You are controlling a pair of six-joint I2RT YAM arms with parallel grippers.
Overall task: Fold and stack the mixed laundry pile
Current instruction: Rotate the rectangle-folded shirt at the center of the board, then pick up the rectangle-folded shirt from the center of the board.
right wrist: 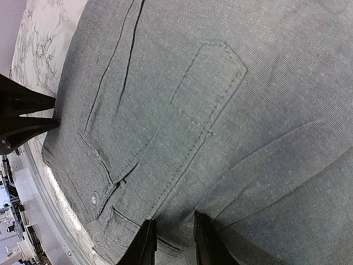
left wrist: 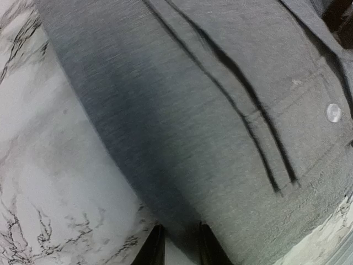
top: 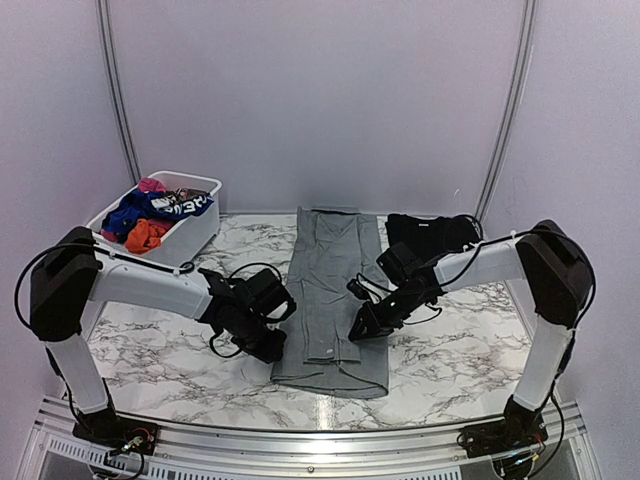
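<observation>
Lying lengthwise at mid-table, the grey shirt appears folded with its sleeves laid inward. Its near end is about to be pinched at the left edge by the left gripper and at the right edge by the right gripper. A black garment is laid flat at far right. Blue, orange and pink pieces are not yet taken from the basket, far left. White letters on the blue piece cannot be read.

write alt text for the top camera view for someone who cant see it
A grey shirt lies on a marble table, with the left gripper and right gripper about to pinch opposite side edges near the hem. A black garment lies behind at the right, and a white basket of blue, orange and pink clothes stands at the back left.
</observation>
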